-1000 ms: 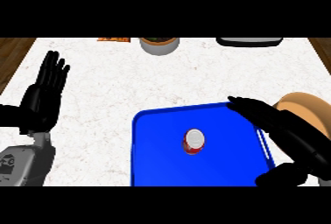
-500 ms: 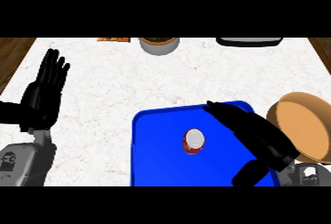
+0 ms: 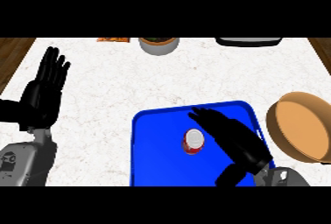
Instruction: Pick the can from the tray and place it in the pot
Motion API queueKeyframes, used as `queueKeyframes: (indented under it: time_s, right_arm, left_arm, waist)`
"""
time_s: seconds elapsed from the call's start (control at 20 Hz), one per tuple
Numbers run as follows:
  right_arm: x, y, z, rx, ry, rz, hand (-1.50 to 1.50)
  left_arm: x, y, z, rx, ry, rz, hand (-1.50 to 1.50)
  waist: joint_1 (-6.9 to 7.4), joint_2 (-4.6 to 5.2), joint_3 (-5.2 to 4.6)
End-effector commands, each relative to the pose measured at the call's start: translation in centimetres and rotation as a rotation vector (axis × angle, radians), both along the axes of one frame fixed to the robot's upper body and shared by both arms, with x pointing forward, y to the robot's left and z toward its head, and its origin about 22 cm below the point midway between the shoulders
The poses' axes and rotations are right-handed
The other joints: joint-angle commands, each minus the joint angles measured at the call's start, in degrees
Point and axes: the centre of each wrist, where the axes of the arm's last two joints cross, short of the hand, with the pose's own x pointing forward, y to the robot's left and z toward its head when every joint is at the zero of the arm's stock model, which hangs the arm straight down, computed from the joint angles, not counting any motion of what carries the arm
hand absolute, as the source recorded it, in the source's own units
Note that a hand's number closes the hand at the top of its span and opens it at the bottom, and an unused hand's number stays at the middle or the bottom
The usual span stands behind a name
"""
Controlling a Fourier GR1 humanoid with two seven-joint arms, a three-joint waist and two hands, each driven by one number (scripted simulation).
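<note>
The can [image 3: 193,141] stands upright near the middle of the blue tray [image 3: 155,162], not yet lifted, so the task is at its opening stage. The right hand [image 3: 231,139] hovers just beside the can on its right, fingers straight and together, clasping nothing (whether a finger touches the can is hard to tell). The tan pot [image 3: 304,127] waits on the table [image 3: 123,87] to the tray's right. Grasp, lift, carry and release all remain. The left hand [image 3: 44,94] rests open at the left edge, fingers up.
</note>
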Motion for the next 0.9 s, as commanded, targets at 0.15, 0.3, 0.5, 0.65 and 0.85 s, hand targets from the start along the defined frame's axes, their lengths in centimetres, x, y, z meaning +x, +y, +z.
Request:
queueKeyframes:
  time_s: [0.15, 0.3, 0.5, 0.65, 0.85]
  right_arm:
    - [-0.5, 0.7, -1.4, -0.022, -0.011, -0.028, -1.5]
    - [0.6, 2.1, -3.6, -0.095, -0.005, -0.061, -1.5]
    - [1.8, 2.2, -4.3, -0.094, 0.02, -0.076, -1.5]
    - [2.1, 2.1, -5.8, -0.081, 0.016, -0.063, -1.5]
    - [1.6, 3.9, -5.2, -0.073, -0.004, -0.04, -1.5]
  left_arm:
    - [-0.8, -0.5, -0.7, 0.003, 0.007, -0.008, 0.0]
    - [0.7, 0.9, -1.8, 0.002, -0.002, -0.006, 0.0]
    - [-1.3, -1.1, -1.1, -0.003, 0.002, -0.012, 0.0]
    - [0.4, 3.3, -0.2, 0.006, -0.016, 0.009, 0.0]
    - [0.5, 0.8, -0.1, 0.012, 0.003, -0.006, 0.0]
  waist:
    - [-0.05, -0.02, 0.0]
    - [-0.08, 0.1, -0.02]
    - [0.13, 0.01, 0.0]
    - [0.09, 0.09, 0.0]
    - [-0.1, 0.01, -0.01]
